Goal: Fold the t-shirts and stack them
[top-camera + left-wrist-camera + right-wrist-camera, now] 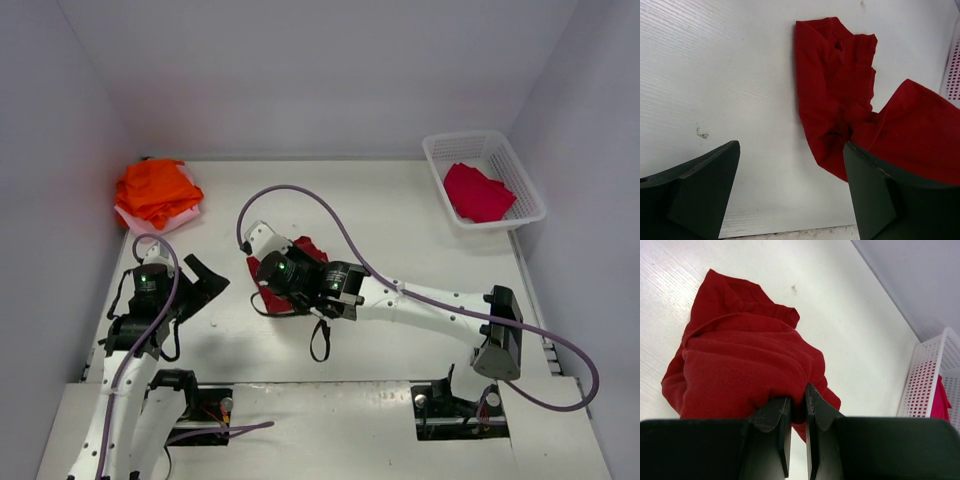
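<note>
The dark red t-shirt (310, 249) lies bunched at the table's middle. My right gripper (284, 284) is over it and shut on a fold of it; in the right wrist view the fingertips (798, 397) pinch the cloth (740, 365). My left gripper (205, 279) is open and empty just left of the shirt. In the left wrist view (791, 145) the shirt (835, 85) lies ahead, with a raised part by the right finger. Bright orange shirts (155, 190) sit stacked at back left on a pale pink one (132, 219). A crimson shirt (478, 192) lies in the basket.
The white lattice basket (527, 185) stands at the back right, also seen in the right wrist view (927, 375) and at the left wrist view's right edge (952, 75). Walls enclose the table on the left, back and right. A purple cable (300, 190) loops over the middle.
</note>
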